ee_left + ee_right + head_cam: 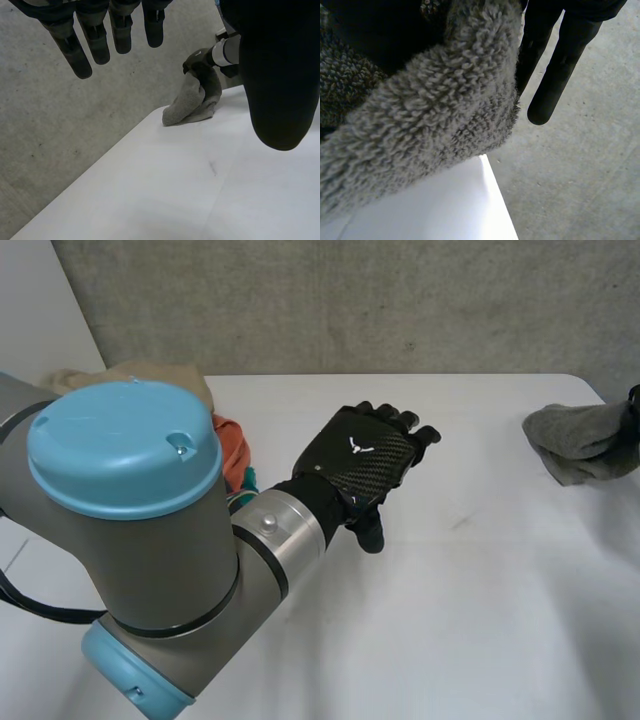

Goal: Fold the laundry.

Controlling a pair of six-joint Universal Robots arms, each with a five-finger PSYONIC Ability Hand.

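While right hand (199, 62) grips towel (192, 105) at worktop (470, 620) edge, left hand (365, 465) hovers open: pickup step, spreading flat likely next.

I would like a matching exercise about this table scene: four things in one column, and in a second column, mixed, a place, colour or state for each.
1. left hand
2. grey towel
3. orange cloth
4. table

a. white
b. gripped by the right hand, at the table's right edge
c. open, above the table's middle
d. beside the left arm

Pairs: 1-c, 2-b, 3-d, 4-a.
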